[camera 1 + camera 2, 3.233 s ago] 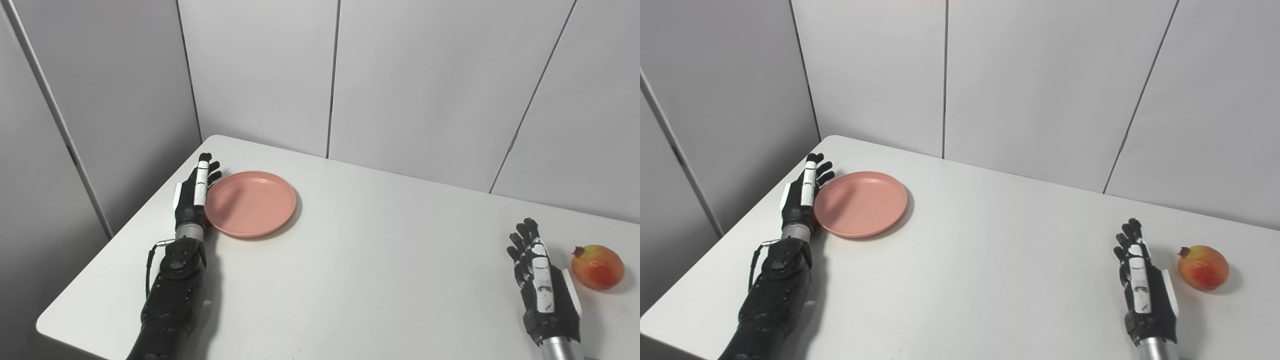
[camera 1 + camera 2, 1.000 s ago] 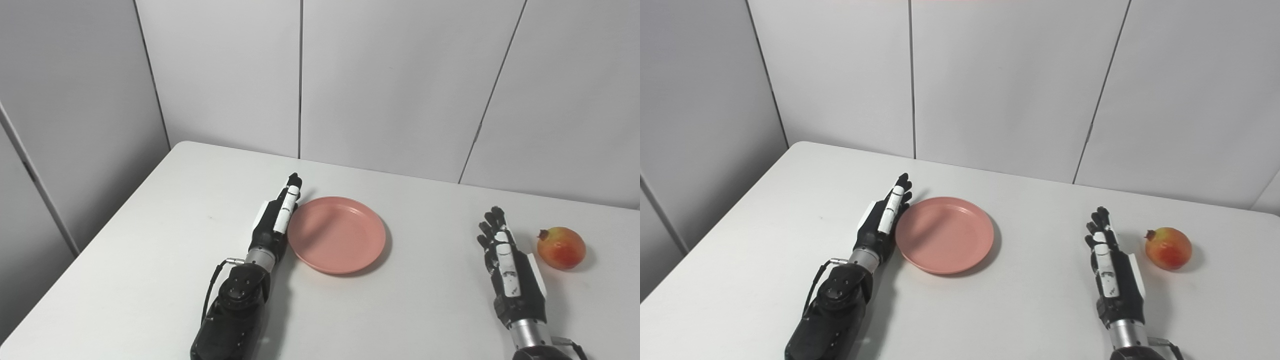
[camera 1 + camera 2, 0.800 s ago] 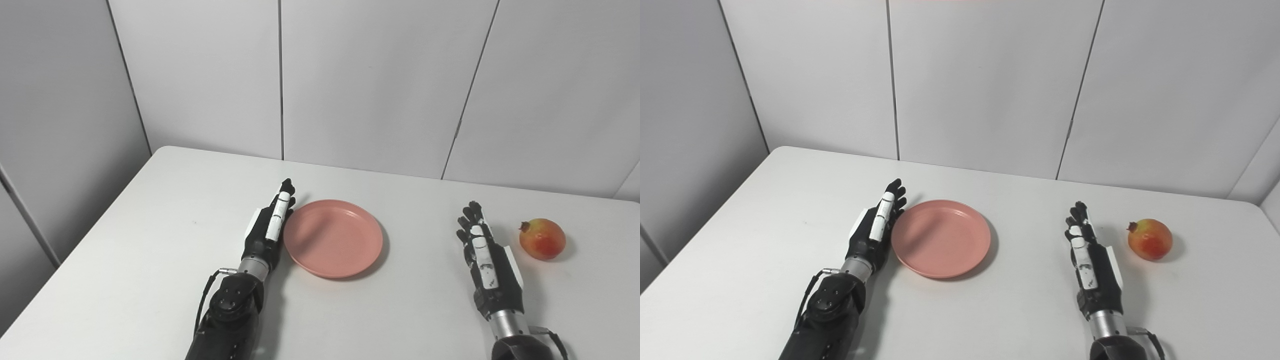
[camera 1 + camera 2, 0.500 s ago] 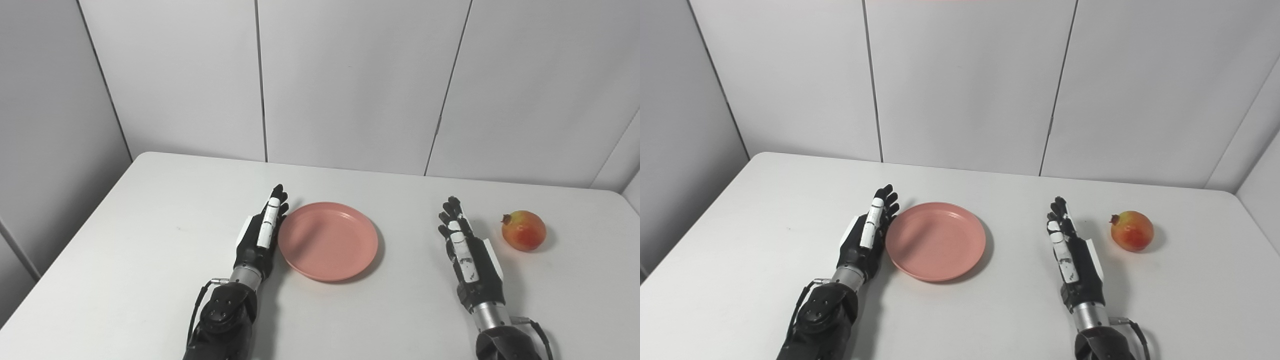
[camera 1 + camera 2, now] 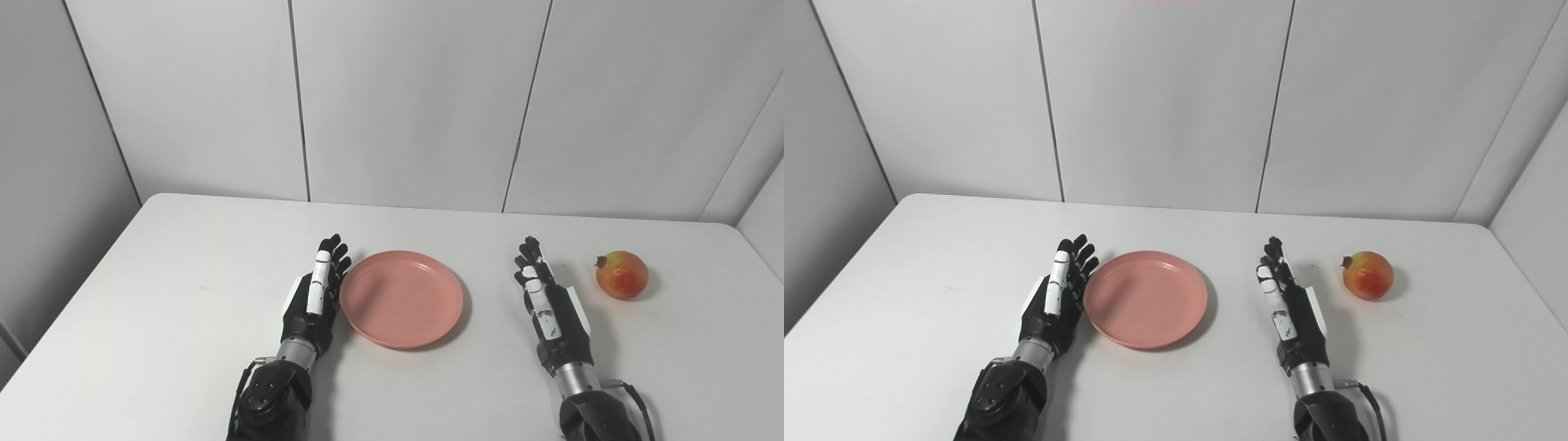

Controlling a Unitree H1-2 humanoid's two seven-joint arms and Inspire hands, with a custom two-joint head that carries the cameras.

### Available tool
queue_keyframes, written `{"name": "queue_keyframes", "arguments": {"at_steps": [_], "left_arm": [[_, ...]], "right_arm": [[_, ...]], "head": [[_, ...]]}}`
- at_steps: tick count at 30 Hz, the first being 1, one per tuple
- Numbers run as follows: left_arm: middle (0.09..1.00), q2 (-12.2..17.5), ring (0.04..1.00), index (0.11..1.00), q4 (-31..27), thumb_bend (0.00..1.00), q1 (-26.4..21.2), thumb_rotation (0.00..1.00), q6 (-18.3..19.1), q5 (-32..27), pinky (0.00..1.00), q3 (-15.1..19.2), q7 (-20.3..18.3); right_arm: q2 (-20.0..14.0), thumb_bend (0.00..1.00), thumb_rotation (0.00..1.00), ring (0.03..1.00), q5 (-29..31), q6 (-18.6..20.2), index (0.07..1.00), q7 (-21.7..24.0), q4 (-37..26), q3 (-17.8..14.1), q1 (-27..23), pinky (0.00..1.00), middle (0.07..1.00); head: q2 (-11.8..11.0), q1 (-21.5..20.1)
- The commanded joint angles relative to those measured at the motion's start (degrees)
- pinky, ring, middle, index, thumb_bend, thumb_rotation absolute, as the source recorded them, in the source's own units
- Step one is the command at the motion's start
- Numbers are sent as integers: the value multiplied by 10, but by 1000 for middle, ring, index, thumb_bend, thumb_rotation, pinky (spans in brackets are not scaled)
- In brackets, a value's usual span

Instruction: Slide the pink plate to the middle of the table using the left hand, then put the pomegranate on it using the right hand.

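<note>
Your left robot hand (image 5: 313, 298) is lying edge-on against the desk with its fingers stretched flat and apart, grasping nothing, and its palm side is sitting right at the left rim of the round, shallow pink plastic plate (image 5: 402, 298). From these views you cannot tell whether it is actually touching the rim or just beside it.

That plate is resting flat on the white desk (image 5: 153, 288), about midway between its left and right edges and a little toward the far side. Judging by where it is lying now, the sliding part of the task is looking finished, or very close to it; at most a small nudge is remaining.

Your right robot hand (image 5: 551, 306) is also sitting released, fingers extended and pointing away from you, holding nothing. It is resting between the plate and the round red-and-yellow pomegranate (image 5: 621, 275), clear of both.

The pomegranate is sitting untouched on the desk to the right, well apart from the plate, its little crown pointing left toward the right robot hand. So the second half is all still ahead of you: you are needing to move the right robot hand over to the fruit, close the fingers round it, carry it across to the left and set it down inside the plate's rim. Being round, it is likely to roll if you are releasing it off-centre.
</note>
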Motion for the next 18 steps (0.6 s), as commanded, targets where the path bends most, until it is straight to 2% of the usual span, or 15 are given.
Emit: {"name": "queue_keyframes", "arguments": {"at_steps": [1,5,18], "left_arm": [[1000,-6,1000,1000,-10,593,-5,1000,-7,0,1000,-10,-18],[1000,-7,1000,1000,-2,589,-4,1000,-20,-2,1000,-15,-31],[1000,-7,1000,1000,8,588,-4,1000,-38,8,1000,-25,-35]], "right_arm": [[6,665,882,1000,4,1,1000,1,-2,2,0,1000,1000],[5,660,891,1000,2,-1,1000,1,-1,4,0,1000,1000],[6,681,875,1000,9,7,1000,4,-3,5,1,1000,1000]], "head": [[-1,0],[-1,0],[0,-4]]}}
